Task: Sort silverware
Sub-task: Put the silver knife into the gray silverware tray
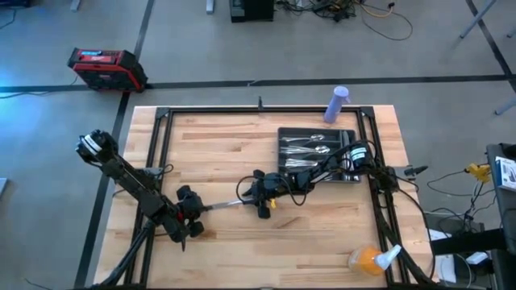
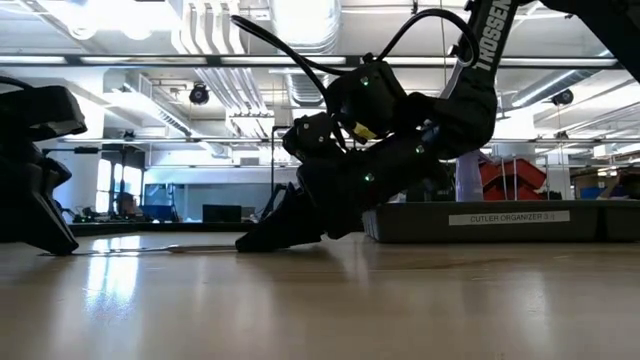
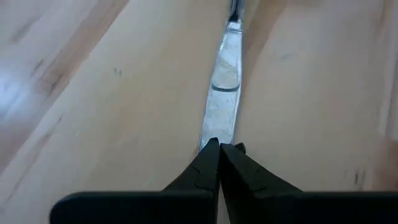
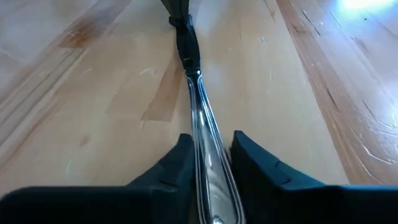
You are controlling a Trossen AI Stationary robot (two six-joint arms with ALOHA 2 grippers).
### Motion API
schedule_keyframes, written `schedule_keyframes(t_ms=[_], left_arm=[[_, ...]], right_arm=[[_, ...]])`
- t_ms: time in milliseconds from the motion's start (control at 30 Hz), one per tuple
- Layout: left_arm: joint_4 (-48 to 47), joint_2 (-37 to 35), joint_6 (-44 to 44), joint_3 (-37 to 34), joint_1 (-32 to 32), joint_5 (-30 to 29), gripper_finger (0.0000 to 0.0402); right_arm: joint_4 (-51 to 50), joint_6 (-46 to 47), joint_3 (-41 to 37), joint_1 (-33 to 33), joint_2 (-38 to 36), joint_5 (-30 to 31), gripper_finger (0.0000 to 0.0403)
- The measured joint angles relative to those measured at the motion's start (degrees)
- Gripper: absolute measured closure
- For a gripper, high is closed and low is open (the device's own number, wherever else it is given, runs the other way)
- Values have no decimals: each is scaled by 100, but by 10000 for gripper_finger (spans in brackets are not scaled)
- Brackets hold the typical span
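High view shows one knife (image 1: pixel 228 204) lying flat on the counter (image 1: pixel 218 145), mid-front, with a pincer at each end. Left pincer (image 3: pixel 219 149) is clenched on one end of it, fingertips pressed together. Right pincer (image 4: pixel 210 152) straddles the other end, fingers parted either side. More silverware (image 1: pixel 306 151) sits in the tray (image 1: pixel 284 161) at back right.

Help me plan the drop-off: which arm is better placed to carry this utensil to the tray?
Probably the right. Its pincer is open around one end of the utensil and sits close to the tray. The left pincer is shut on the other end, farther from the tray.
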Motion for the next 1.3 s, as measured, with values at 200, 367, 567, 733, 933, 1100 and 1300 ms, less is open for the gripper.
schedule_keyframes(t_ms=[200,367,567,733,933,1100,1300], left_arm=[[103,-429,1073,332,70,-605,402],[547,-745,1731,467,378,-691,402],[1398,-816,2869,472,1024,41,396],[1481,-704,3265,476,1847,1199,372],[1551,-396,3862,476,2810,1914,325],[1797,21,3986,476,3314,3204,284],[2183,654,3969,504,3405,3348,261]], right_arm=[[-260,-258,11,1,-22,17,354],[-311,-532,11,38,-31,269,354],[-311,-976,11,112,-31,551,354],[-283,-1294,11,140,-31,647,354],[-268,-1347,11,129,-31,619,354],[-267,-1373,11,125,-31,611,354],[-252,-1425,11,125,-31,601,354]])
